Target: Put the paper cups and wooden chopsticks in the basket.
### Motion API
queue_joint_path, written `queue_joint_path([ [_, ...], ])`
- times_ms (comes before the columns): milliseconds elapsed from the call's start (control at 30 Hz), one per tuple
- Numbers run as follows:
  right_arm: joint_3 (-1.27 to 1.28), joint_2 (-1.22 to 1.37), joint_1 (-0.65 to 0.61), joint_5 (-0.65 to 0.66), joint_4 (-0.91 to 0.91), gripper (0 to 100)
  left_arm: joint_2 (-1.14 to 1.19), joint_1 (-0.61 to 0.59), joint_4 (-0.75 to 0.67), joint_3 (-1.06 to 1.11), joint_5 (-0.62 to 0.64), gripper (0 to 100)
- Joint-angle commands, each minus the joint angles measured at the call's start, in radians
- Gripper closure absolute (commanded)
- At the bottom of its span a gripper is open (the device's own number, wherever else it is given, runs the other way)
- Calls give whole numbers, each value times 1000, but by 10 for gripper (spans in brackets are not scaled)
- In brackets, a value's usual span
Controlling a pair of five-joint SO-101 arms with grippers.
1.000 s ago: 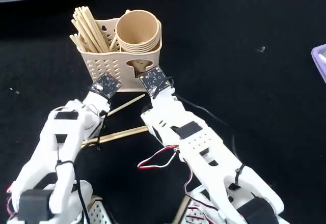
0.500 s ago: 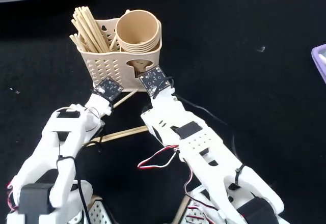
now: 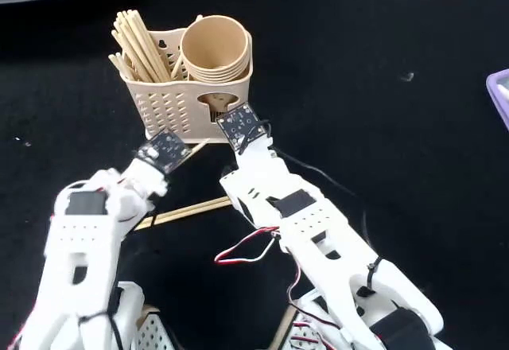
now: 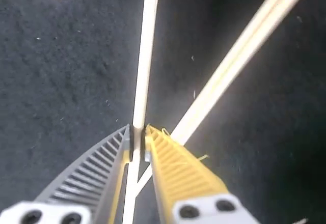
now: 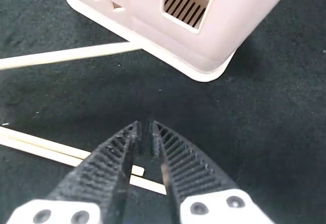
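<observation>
The basket [image 3: 183,105] stands near the far edge of the black table [image 3: 382,127], holding cups [image 3: 215,48] and chopsticks [image 3: 139,44]. The left gripper [image 4: 137,132] pinches one chopstick [image 4: 147,46]. The right gripper [image 5: 144,132] has its fingers nearly together, empty, by a loose pair [image 3: 191,209].

Basket [image 3: 187,107]: cream, slotted walls.
Cups [image 3: 215,48]: plain tan.
Chopsticks [image 3: 139,44]: pale wood.
Table [image 3: 382,143]: black, faintly speckled.
Arms [image 3: 302,215]: white.
Wires [image 3: 238,252]: red and white.
Left gripper [image 4: 137,130]: grey and yellow, ribbed.
Right gripper [image 5: 144,127]: black, ribbed.
Container [image 3: 495,87]: purple.
</observation>
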Motion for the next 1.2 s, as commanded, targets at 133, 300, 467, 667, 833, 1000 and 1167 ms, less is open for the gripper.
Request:
queue_joint_path([
  [133, -27, -1, 40, -43, -25, 952, -356, -159, 132, -18, -118, 970],
  [300, -47, -2, 138, -149, -23, 953, -532, -176, 176, -18, -112, 971],
  [467, -47, -2, 170, -167, -25, 975, -689, -160, 178, -38, -20, 971],
  [667, -47, -2, 169, -167, -26, 983, -779, -119, 153, -139, 193, 971],
  [833, -47, -1, 169, -167, -26, 983, -781, -99, 26, -206, 408, 971],
  [1000, -47, 2, 169, -166, -26, 983, -778, -96, -302, -148, 727, 970],
  [1167, -47, 4, 169, -163, -26, 984, -769, -61, -738, -27, 980, 970],
])
